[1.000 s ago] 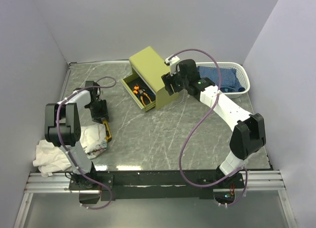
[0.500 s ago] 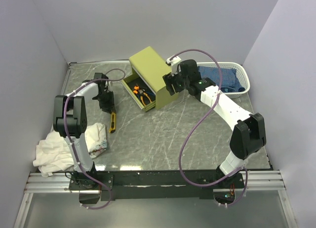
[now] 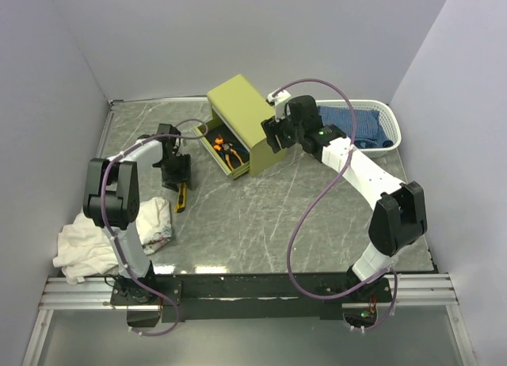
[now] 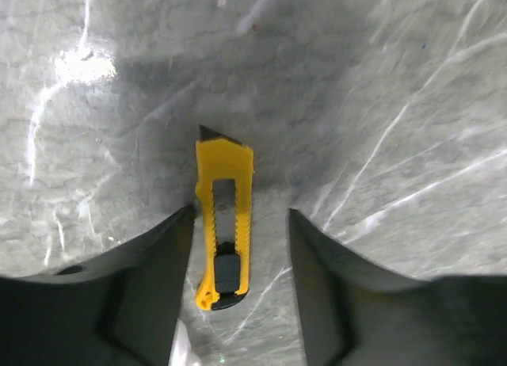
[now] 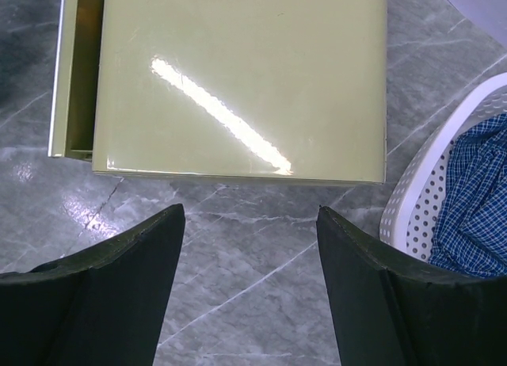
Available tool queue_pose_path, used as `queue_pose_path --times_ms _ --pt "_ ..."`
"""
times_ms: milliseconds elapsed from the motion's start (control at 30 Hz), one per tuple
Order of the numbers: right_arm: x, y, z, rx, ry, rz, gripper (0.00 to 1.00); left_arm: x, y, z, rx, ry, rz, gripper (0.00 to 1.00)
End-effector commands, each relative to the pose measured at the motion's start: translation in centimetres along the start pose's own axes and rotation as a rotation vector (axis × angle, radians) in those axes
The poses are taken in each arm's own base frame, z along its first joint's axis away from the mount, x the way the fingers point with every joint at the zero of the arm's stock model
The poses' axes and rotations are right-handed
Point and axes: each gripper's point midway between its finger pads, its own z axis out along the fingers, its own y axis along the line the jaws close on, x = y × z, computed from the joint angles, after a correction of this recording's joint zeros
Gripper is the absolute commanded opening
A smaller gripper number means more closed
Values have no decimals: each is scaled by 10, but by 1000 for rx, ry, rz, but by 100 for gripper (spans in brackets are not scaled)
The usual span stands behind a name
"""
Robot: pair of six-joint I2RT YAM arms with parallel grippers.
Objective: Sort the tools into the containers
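The yellow utility knife (image 4: 224, 223) lies on the grey marble table between the fingers of my left gripper (image 4: 242, 215). The jaws are open, the knife sits against the left finger, and there is a clear gap to the right finger. In the top view the knife (image 3: 181, 198) is just below the left gripper (image 3: 177, 176). The olive cabinet (image 3: 238, 112) has one drawer (image 3: 207, 138) pulled out, with orange-handled pliers (image 3: 230, 153) inside. My right gripper (image 3: 273, 136) is open and empty beside the cabinet (image 5: 238, 73), over bare table.
A white cloth (image 3: 103, 239) lies at the near left. A white perforated basket (image 3: 394, 127) with blue checked cloth stands at the back right and shows in the right wrist view (image 5: 412, 200). Walls close off the left, back and right sides.
My left gripper has moved right and away from the white cloth, toward the cabinet. The utility knife has shifted with it. The right arm has not moved.
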Motion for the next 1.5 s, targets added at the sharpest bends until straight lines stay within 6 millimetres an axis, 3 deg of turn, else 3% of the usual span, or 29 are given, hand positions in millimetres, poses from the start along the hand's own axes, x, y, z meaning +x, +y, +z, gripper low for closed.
queue_pose_path --times_ms 0,100,200,233,333,467,833,1100,1267,1467 --pt "-30 -8 -13 25 -90 0 75 0 7 4 -75 -3 27 50" --pt "-29 -8 -14 25 -91 -1 75 -4 7 8 -77 7 34 36" --pt "-30 -10 -15 30 -95 -3 75 -12 -4 6 -25 5 43 13" --pt "-31 -12 -16 35 -97 -1 75 -16 -7 3 -13 -5 40 1" --pt "-35 -15 -20 49 -106 -10 75 -39 -31 -21 121 -70 15 1" --pt "-33 -18 -20 56 -103 -14 75 -69 -77 -67 411 -156 -24 1" --pt "-31 -19 -21 61 -94 -25 75 -112 -128 -115 692 -243 -37 1" --pt "-27 -19 -22 65 -84 -33 75 -138 -151 -109 866 -216 -109 1" --pt "-19 -20 -26 74 -64 -43 75 -147 -152 -74 889 -144 -201 1" --pt "-7 -21 -29 84 -25 -58 75 -183 -164 -45 947 -159 -215 1"
